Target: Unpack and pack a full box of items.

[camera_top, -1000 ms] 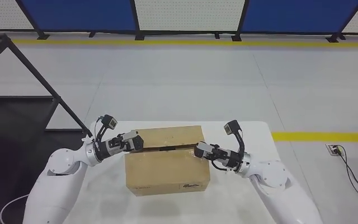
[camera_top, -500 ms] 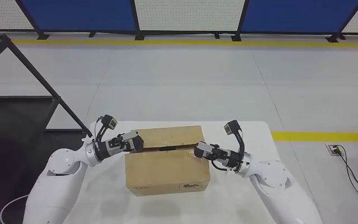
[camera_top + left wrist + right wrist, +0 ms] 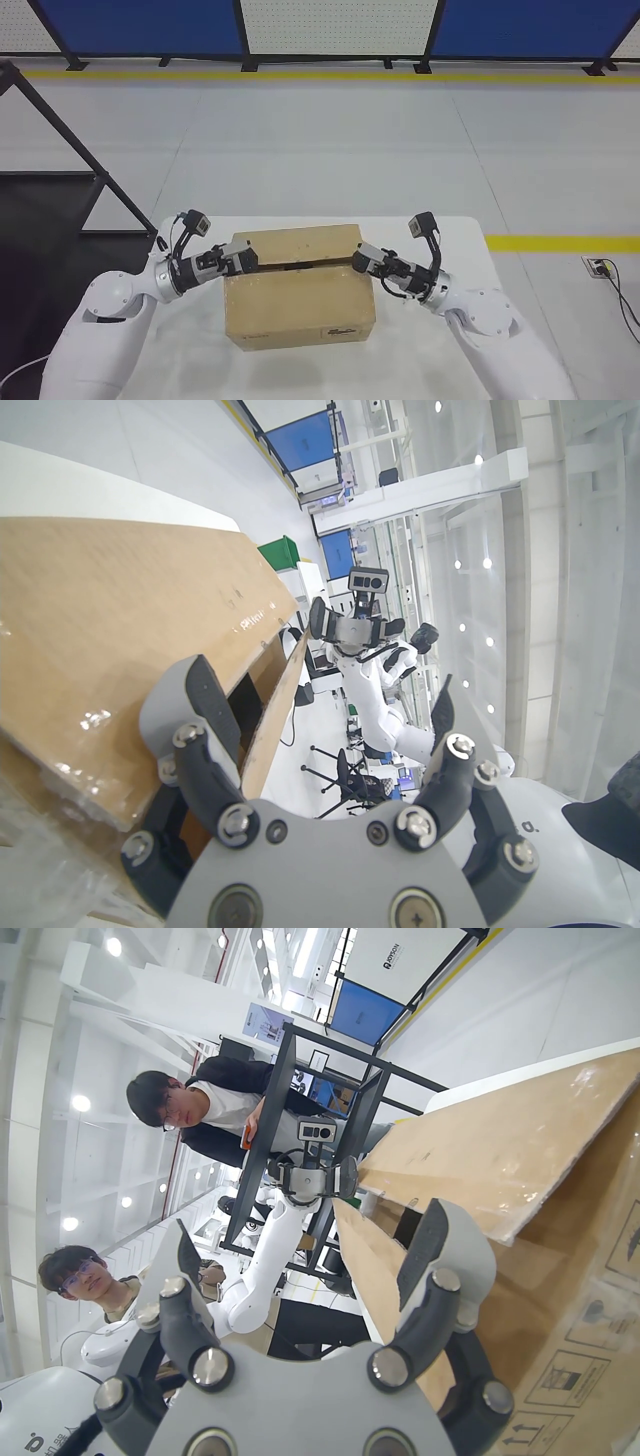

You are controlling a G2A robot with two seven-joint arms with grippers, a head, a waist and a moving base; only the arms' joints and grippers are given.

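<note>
A brown cardboard box (image 3: pixel 300 300) stands on the white table (image 3: pixel 450 240), its two top flaps meeting along a dark seam. At the seam's left end my left gripper (image 3: pixel 243 259) is open, and in the left wrist view the left gripper (image 3: pixel 325 710) straddles the raised edge of the near flap (image 3: pixel 280 695). At the seam's right end my right gripper (image 3: pixel 362 259) is open too. The right wrist view shows the right gripper (image 3: pixel 305 1248) with the same flap's edge (image 3: pixel 365 1273) between its fingers. A dark gap (image 3: pixel 407 1223) opens under the far flap; the contents are hidden.
A black metal rack (image 3: pixel 60 140) stands off the table's left side. Bare tabletop lies to the right of the box and in front of it. Blue partition panels (image 3: pixel 140 25) close off the floor far behind.
Both grippers have shifted slightly at the ends of the seam; the right one has moved a little up and to the right. The box has stayed put.
</note>
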